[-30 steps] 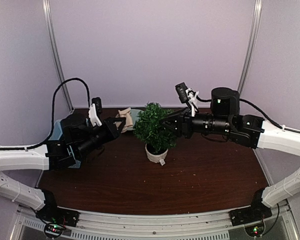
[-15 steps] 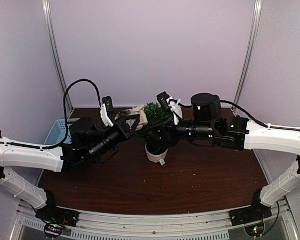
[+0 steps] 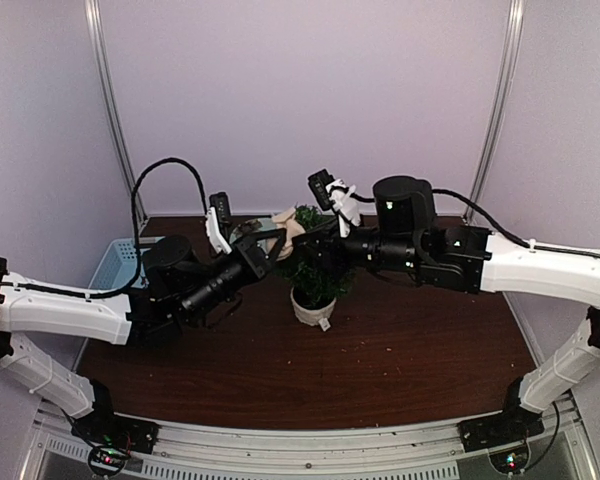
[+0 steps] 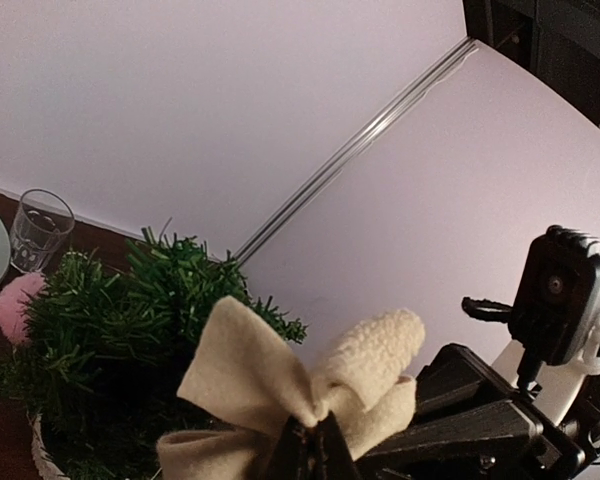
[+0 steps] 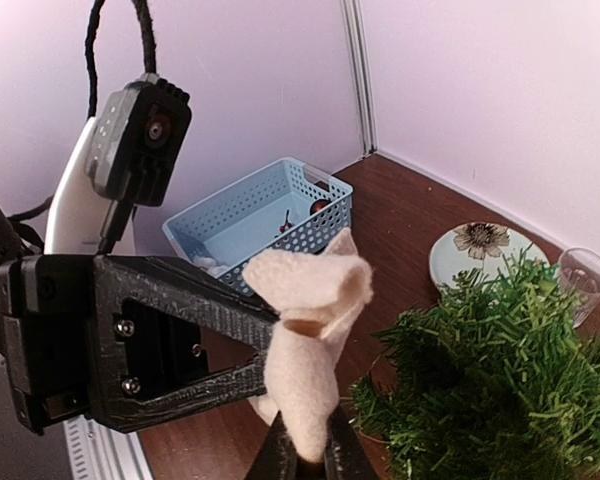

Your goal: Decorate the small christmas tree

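The small christmas tree stands in its off-white pot at mid-table. It also shows in the left wrist view and the right wrist view. A cream fabric bow hangs just left of the tree's top. My left gripper is shut on the bow's knot. My right gripper reaches over the tree and is shut on one loop of the bow. The two grippers nearly touch. A pink pom-pom sits on the tree's far side.
A blue basket with small ornaments stands at the table's left. A flowered plate and a clear glass cup stand behind the tree near the back wall. Enclosure walls stand close behind and on both sides.
The left gripper has carried the bow right and up to the tree's top. The right gripper has moved left over the tree and now grips the bow's loop.
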### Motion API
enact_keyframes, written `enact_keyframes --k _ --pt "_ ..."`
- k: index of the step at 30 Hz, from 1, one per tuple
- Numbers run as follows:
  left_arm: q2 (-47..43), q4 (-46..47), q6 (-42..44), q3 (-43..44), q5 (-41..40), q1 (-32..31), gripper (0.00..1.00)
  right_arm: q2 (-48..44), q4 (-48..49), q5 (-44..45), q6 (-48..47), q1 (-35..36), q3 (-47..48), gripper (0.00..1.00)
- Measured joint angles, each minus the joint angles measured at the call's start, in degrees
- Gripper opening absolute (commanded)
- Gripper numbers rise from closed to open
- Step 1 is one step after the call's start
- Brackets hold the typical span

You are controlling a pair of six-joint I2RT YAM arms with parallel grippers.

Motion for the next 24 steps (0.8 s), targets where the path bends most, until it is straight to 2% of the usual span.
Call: enact_keyframes --k 1,4,5,8,12,13,18,24 --pt "0.0 -0.1 0.0 0.1 0.1 0.0 0.08 0.0 -0.2 0.4 -0.3 0.0 0.0 0.0" --pt "0.0 -0.3 0.5 0.1 0.8 0.0 0.43 -0.3 -1.2 1.3 -1.6 0.1 0.0 0.0" --pt "-0.2 -0.9 0.9 0.1 1.1 0.0 0.5 -0.6 -1.8 1.6 -2.0 0.1 0.0 0.0" --pt "-3.0 -6.6 5.1 0.2 1.9 0.0 0.62 -2.0 -4.5 2.2 -3.5 0.0 0.0 0.0" --pt "-10.5 -23.3 15.1 4.3 3.1 0.8 0.65 -5.3 -9.9 1.4 -5.0 -0.9 0.3 0.0" --pt "-12.6 -29.0 18.8 6.7 4.4 1.7 0.64 -6.1 -11.6 0.3 -5.3 -1.4 0.7 0.0" --pt "-16.3 -46.1 33.8 16.2 13.7 4.3 0.63 -7.8 -19.3 -6.4 -5.8 -3.7 3.8 0.0" --pt "-15.0 -53.1 45.4 16.8 24.9 4.2 0.62 -7.5 -26.1 -17.6 -4.1 -4.2 5.6 0.0"
